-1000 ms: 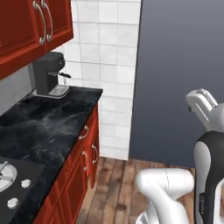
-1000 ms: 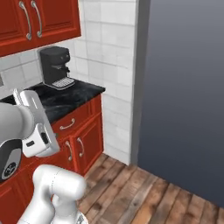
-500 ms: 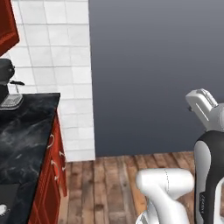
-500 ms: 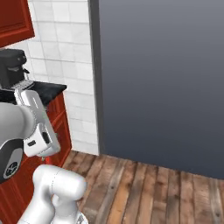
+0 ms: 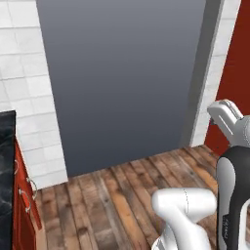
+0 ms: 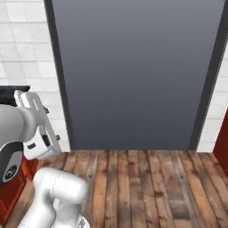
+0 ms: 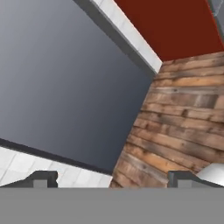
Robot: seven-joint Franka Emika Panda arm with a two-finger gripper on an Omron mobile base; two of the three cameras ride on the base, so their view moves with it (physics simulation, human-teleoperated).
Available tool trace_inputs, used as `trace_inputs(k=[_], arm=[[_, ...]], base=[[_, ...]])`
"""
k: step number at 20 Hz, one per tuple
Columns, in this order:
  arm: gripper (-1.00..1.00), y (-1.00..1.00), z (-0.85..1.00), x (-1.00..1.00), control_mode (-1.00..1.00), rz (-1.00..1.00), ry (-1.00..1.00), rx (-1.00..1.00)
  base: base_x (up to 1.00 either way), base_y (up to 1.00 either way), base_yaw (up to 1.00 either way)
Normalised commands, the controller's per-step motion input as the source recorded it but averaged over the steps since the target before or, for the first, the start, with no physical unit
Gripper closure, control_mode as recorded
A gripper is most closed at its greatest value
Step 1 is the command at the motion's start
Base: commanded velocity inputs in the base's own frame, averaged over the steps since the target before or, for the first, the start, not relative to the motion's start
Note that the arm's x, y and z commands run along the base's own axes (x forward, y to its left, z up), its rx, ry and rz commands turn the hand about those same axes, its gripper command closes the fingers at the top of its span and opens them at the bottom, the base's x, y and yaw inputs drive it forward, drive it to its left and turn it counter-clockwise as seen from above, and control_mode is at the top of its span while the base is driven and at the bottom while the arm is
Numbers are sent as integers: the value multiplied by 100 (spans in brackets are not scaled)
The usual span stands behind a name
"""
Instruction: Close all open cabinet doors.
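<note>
**No open door in sight, and plenty to bump into**

From the left base camera, a big flat grey wall stands straight ahead, with white tiles beside it and a wooden floor below. A bit of black counter and a red lower cabinet sit at the left edge. A tall red panel shows at the far right. It could be part of a cabinet, but I cannot tell if it is one of the cabinet doors or if it hangs open. If the robot counts it as shut without a better look, a door could be left open.

From the right base camera, the same grey wall fills the middle. The arm is folded up just beside the red lower cabinet on the left. If the base turns or drives that way, the arm could knock the cabinet or the counter edge.

From the hand camera, the end effector has its two tips spread wide apart with nothing between them. It points down at the floor, the grey wall and a red panel. Wide tips could catch on a handle or hit a door edge if the hand goes in too fast.
</note>
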Motion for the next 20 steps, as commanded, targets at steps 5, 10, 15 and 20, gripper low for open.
trace_inputs(k=[5,10,15,20], arm=[[-100,0,0,0,100,0,0,0],[-100,0,0,0,100,0,0,0],[-100,0,0,0,100,0,0,0],[-100,0,0,0,100,0,0,0]], base=[[-31,-2,-45],[-9,-21,-39],[-4,-26,-38],[0,-30,-37]])
